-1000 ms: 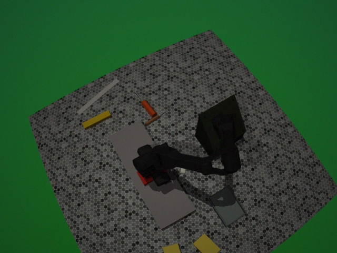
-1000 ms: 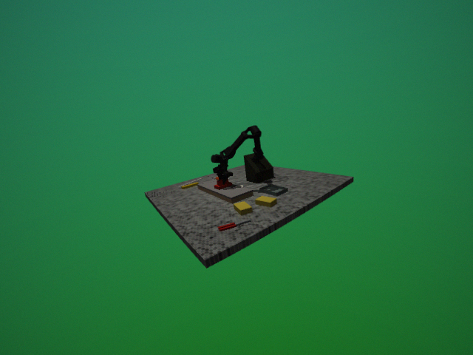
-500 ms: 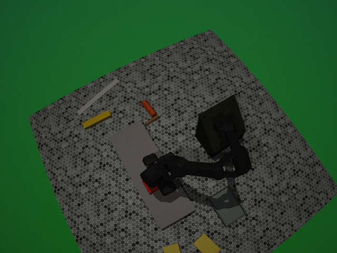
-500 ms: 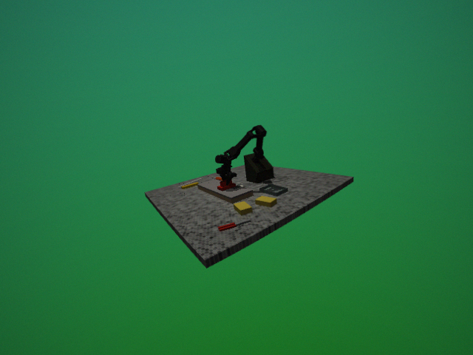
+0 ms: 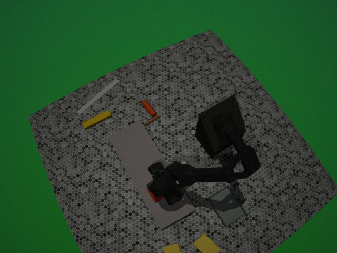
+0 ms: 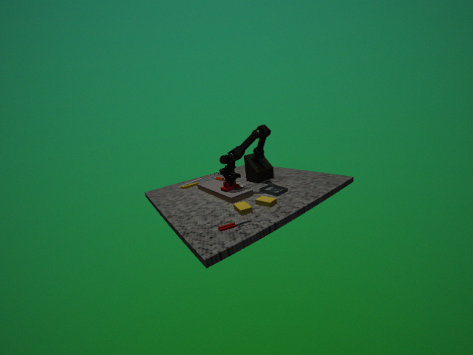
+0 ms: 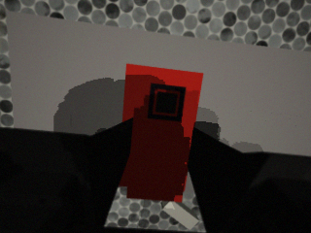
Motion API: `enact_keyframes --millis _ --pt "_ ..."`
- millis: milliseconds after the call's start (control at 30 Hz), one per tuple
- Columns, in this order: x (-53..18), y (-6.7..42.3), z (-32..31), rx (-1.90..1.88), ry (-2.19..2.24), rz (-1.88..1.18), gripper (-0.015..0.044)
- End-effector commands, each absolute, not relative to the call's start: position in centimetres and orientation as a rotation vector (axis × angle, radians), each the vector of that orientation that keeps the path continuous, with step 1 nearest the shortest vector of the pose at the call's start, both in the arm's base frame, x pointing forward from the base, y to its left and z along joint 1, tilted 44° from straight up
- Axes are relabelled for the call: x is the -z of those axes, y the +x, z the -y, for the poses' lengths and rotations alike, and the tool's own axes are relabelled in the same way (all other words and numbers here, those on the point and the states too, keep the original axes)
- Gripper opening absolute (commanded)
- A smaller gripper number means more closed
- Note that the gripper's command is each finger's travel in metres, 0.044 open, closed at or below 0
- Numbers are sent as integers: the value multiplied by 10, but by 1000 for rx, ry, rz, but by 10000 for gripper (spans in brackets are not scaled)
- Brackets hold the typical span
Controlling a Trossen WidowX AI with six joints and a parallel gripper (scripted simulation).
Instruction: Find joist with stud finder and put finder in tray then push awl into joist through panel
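My gripper (image 5: 163, 190) (image 6: 230, 178) (image 7: 158, 124) is shut on the red stud finder (image 5: 151, 194) (image 6: 229, 187) (image 7: 162, 87) and holds it flat on the grey floor panel (image 5: 129, 147) (image 6: 208, 185) (image 7: 253, 97), toward the panel's near end. The square indicator (image 7: 166, 102) on the stud finder is dark. The glassy tray (image 5: 217, 212) (image 6: 273, 188) lies on the table right of the panel's near end. An orange-handled pointed tool (image 5: 148, 107) and a smaller brown-handled one (image 5: 152, 119) lie past the panel's far end; I cannot tell which is the awl.
The arm's dark base (image 5: 220, 126) (image 6: 259, 169) stands right of the panel. A white strip (image 5: 98, 96) and a yellow bar (image 5: 96, 119) lie far left. Two yellow blocks (image 5: 206, 243) (image 5: 171, 248) and a red screwdriver (image 6: 229, 225) lie near the front. A small white piece (image 5: 183, 162) (image 7: 181, 216) lies beside the panel.
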State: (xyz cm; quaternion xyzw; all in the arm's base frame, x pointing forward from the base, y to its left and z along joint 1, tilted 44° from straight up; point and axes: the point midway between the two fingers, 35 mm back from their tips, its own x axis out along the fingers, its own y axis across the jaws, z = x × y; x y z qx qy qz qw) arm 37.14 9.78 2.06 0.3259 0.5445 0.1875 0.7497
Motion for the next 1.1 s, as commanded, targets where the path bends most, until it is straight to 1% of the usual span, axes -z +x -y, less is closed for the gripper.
enact_keyframes --millis 0,800,1067 --pt "-32 373 -111 -418 709 -1188 0" --pt "-87 378 -166 -421 712 -1186 0" --pt "-84 378 -163 -420 711 -1185 0"
